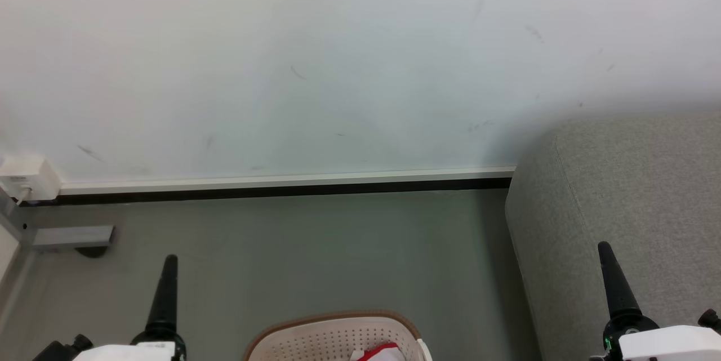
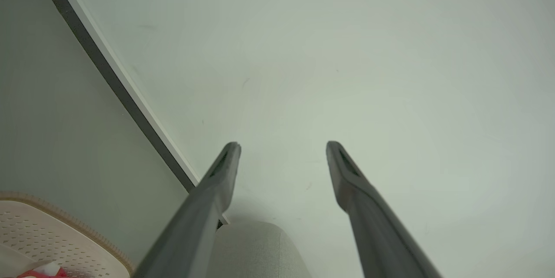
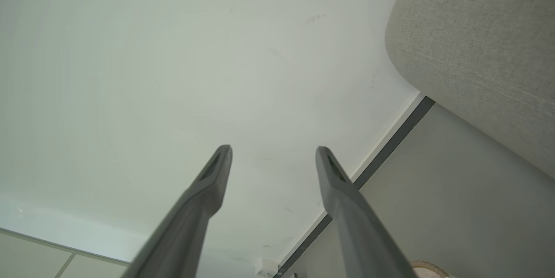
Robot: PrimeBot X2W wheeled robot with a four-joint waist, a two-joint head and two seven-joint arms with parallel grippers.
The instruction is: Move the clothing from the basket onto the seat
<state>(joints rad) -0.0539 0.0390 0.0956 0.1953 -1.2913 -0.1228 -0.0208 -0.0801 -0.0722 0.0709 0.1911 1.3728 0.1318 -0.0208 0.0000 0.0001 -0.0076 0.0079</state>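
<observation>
The cream basket (image 1: 326, 335) with a brown rim sits on the floor at the bottom centre of the head view, a bit of red and white clothing (image 1: 380, 352) lying inside it. The basket's corner (image 2: 52, 234) and a scrap of red clothing (image 2: 41, 273) also appear in the left wrist view. The grey sofa seat (image 1: 631, 209) fills the right side. My left gripper (image 2: 282, 148) points at the wall, open and empty, left of the basket. My right gripper (image 3: 273, 150) is open and empty too, raised in front of the sofa (image 3: 477, 44).
A white wall with a pale skirting board (image 1: 281, 181) runs across ahead. A white wall socket (image 1: 25, 178) and a grey bracket (image 1: 73, 236) sit at the far left. Bare grey floor (image 1: 338, 248) lies between basket and wall.
</observation>
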